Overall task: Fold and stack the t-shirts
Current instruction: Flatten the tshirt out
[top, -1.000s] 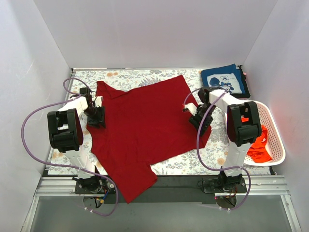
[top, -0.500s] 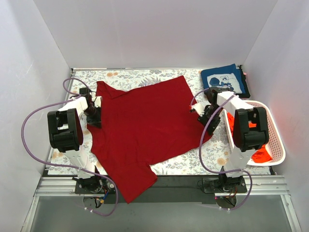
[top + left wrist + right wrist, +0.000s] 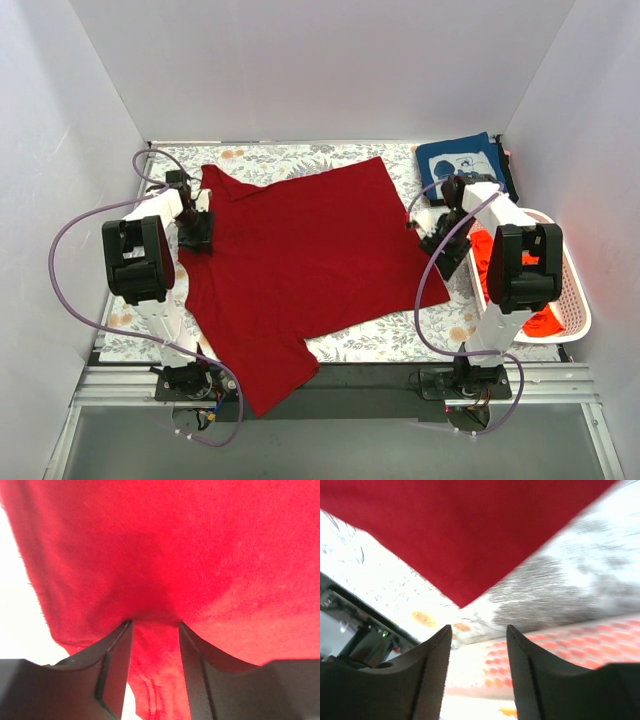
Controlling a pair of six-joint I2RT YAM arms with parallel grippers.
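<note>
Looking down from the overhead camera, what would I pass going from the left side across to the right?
left gripper → dark red t-shirt → right gripper → white basket

The whole worktop (image 3: 440,325) is seen from above and behind the arm bases. Each wrist view is taken very near, looking past its own fingers (image 3: 116,670). The red tee (image 3: 300,250) is shared by all three views, the basket (image 3: 578,300) by the top and right wrist views.
</note>
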